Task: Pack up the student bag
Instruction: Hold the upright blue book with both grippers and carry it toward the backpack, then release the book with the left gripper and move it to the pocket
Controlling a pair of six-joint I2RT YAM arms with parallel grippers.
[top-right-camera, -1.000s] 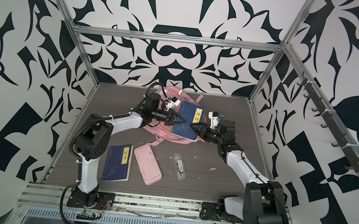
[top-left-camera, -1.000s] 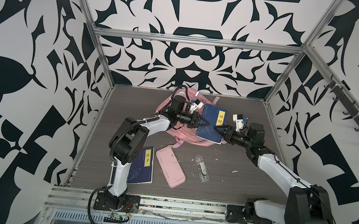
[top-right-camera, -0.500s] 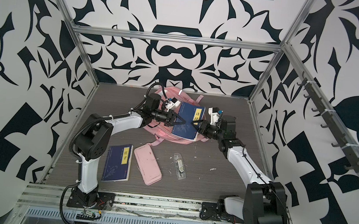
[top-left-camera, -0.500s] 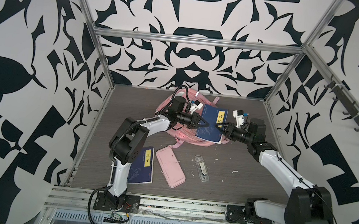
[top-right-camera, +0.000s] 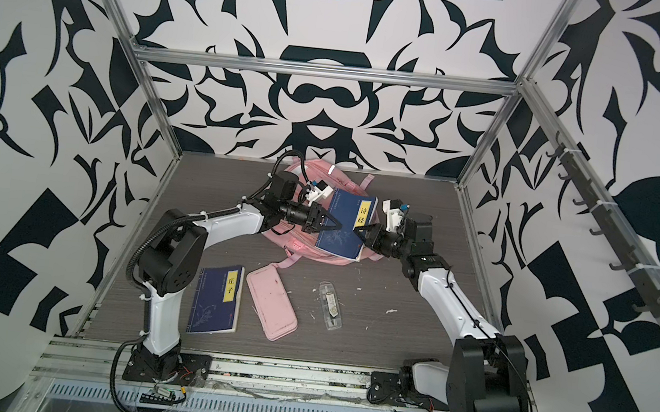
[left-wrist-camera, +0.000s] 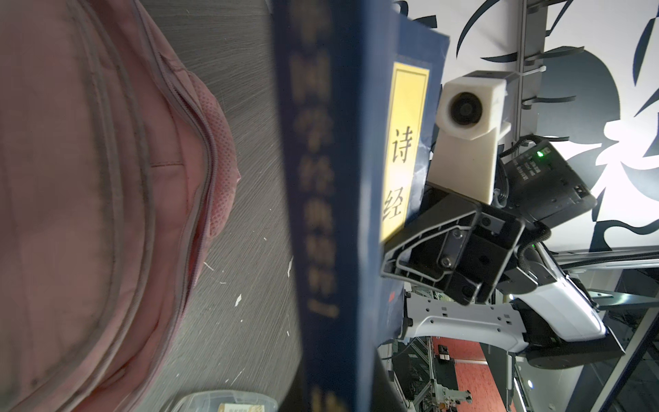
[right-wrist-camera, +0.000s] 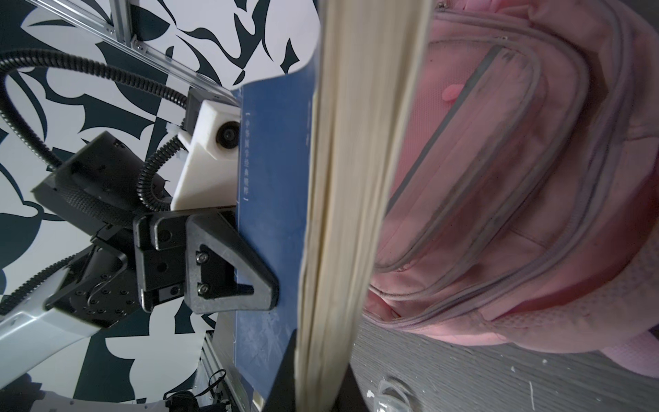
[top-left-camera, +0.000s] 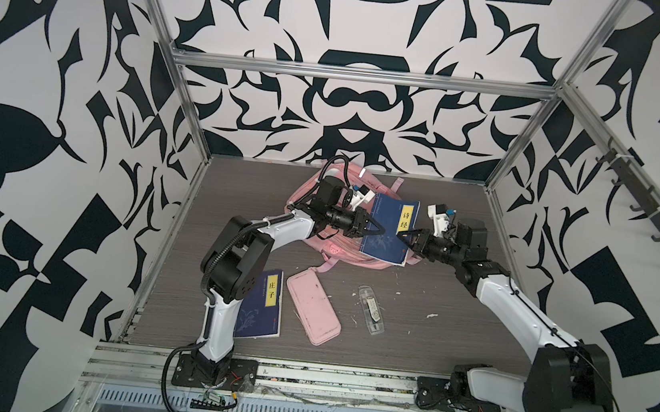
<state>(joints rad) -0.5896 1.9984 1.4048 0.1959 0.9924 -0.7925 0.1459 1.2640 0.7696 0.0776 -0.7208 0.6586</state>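
The student bag (top-left-camera: pixel 350 257) (top-right-camera: pixel 315 251) is a pink backpack lying flat at the back of the table. Over it hangs a dark blue book (top-left-camera: pixel 390 230) (top-right-camera: pixel 345 225) with a yellow title strip. My left gripper (top-left-camera: pixel 380 230) (top-right-camera: pixel 336 225) is shut on the book's spine side. My right gripper (top-left-camera: pixel 402 236) (top-right-camera: pixel 359 230) is shut on the opposite, page-edge side. The left wrist view shows the spine (left-wrist-camera: pixel 321 214) between my left gripper's (left-wrist-camera: pixel 331 396) jaws and the bag (left-wrist-camera: pixel 89 178) beside it. In the right wrist view the cream page edge (right-wrist-camera: pixel 356 178) sits between my right gripper's (right-wrist-camera: pixel 321 385) jaws, with the bag (right-wrist-camera: pixel 517 178) behind.
A second blue book (top-left-camera: pixel 262 313) lies by the left arm's base. Beside it are a flat pink pencil case (top-left-camera: pixel 312 309) and a clear plastic case (top-left-camera: pixel 371 309). Patterned walls close in the table on three sides.
My right gripper has shifted a little along the book's edge and closed its jaws on it. The left gripper has kept its hold and place.
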